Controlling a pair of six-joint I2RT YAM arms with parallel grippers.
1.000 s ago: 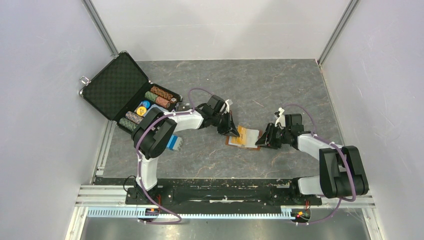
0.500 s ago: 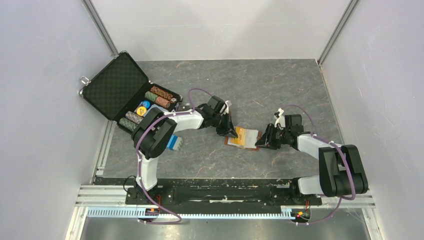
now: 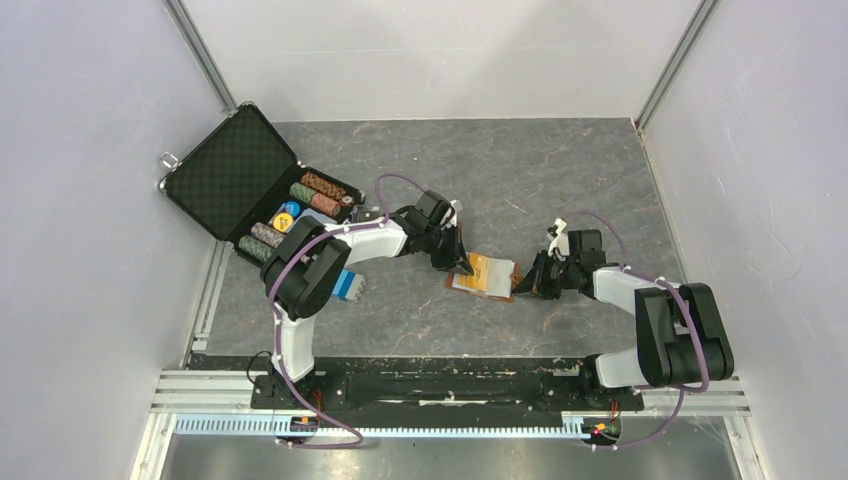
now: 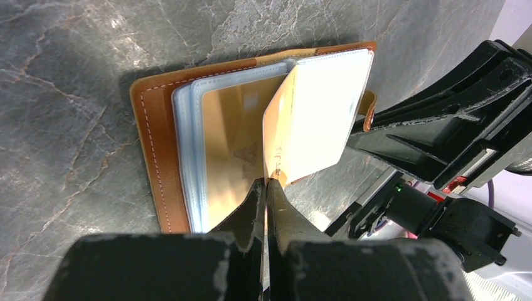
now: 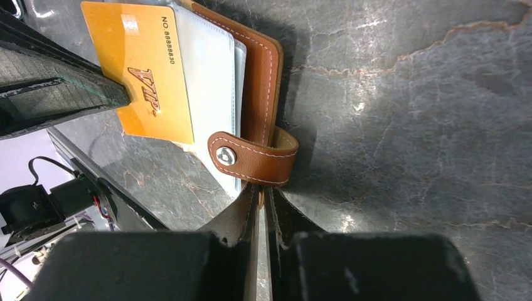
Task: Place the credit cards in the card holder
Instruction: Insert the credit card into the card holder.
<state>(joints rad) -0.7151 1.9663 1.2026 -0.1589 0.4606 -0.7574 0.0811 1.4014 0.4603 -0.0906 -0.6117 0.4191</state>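
The tan-brown card holder (image 3: pixel 497 287) lies open mid-table, its pale blue sleeves up (image 4: pixel 154 138). My left gripper (image 3: pixel 462 268) is shut on the edge of an orange credit card (image 5: pixel 147 81), which stands tilted over the open sleeves (image 4: pixel 320 113). In the left wrist view its fingertips (image 4: pixel 266 185) pinch the card's near corner. From the right, my right gripper (image 3: pixel 525 287) is shut on the card holder's snap tab (image 5: pixel 251 160), its tips (image 5: pixel 261 188) clamping the tab's loop at the wallet's edge (image 5: pixel 263 69). Another orange credit card shows inside a sleeve.
An open black foam-lined briefcase (image 3: pixel 235 170) with rows of poker chips (image 3: pixel 310 195) sits at the back left. A blue striped block (image 3: pixel 349 285) lies by the left arm. Grey walls enclose the table on three sides.
My right gripper's jaws have closed onto the snap tab. The left gripper has kept its hold on the orange card, nearly still.
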